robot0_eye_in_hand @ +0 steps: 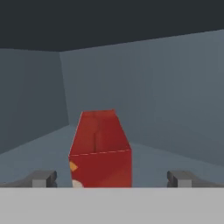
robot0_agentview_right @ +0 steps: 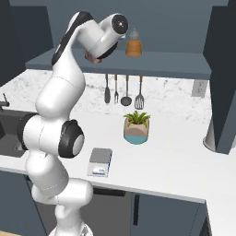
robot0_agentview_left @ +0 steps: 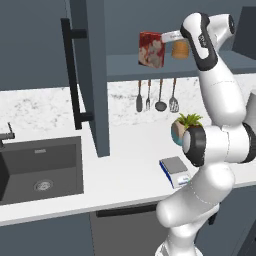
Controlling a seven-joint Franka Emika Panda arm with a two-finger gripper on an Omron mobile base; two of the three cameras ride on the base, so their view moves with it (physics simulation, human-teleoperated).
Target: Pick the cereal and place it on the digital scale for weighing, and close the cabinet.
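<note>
The white arm rises from the base, bends at its dark elbow above the white counter, and reaches up and forward into the open dark slate-blue upper wall cabinet (robot0_agentview_left: 92,75), its wrist level with the shelf. The two-finger gripper (robot0_eye_in_hand: 112,178) stands wide open, one dark fingertip on each side of the small upright red cereal box (robot0_eye_in_hand: 101,148), not touching it. The box stands on the cabinet shelf beside an orange bottle with a pale cap (robot0_agentview_right: 133,45). The flat grey-topped blue digital scale (robot0_agentview_left: 175,171) lies on the counter near a potted plant (robot0_agentview_right: 137,126).
</note>
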